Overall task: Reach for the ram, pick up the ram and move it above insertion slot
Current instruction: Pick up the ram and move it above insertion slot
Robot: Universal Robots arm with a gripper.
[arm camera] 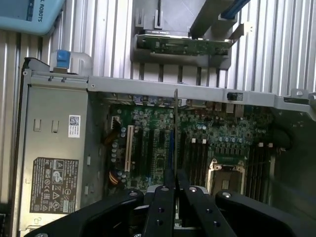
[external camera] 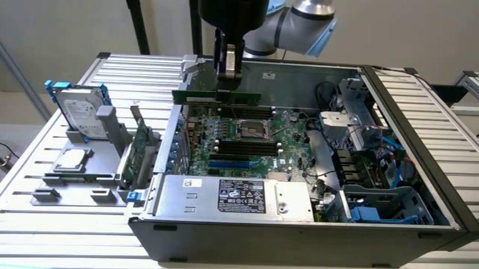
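My gripper [external camera: 228,78] is shut on the ram [external camera: 217,96], a long thin green stick that it holds level and on edge above the open computer case. The ram hangs over the far part of the motherboard, clear of the board. In the wrist view the ram [arm camera: 175,133] shows edge-on as a thin line rising from between my black fingers [arm camera: 164,202], with my gripper [arm camera: 175,185] clamped near its middle. Long black insertion slots [external camera: 247,147] lie parallel beside the square silver processor socket [external camera: 252,129]. The wrist view has these slots [arm camera: 197,155] just to one side of the ram's line.
The silver power supply [external camera: 232,196] fills the case's near corner. On the grey fixture at the exterior view's left stand a hard drive with blue rails [external camera: 78,112], a green card [external camera: 140,148] and a processor [external camera: 73,159]. Cables and drive bays [external camera: 374,168] crowd the case's right side.
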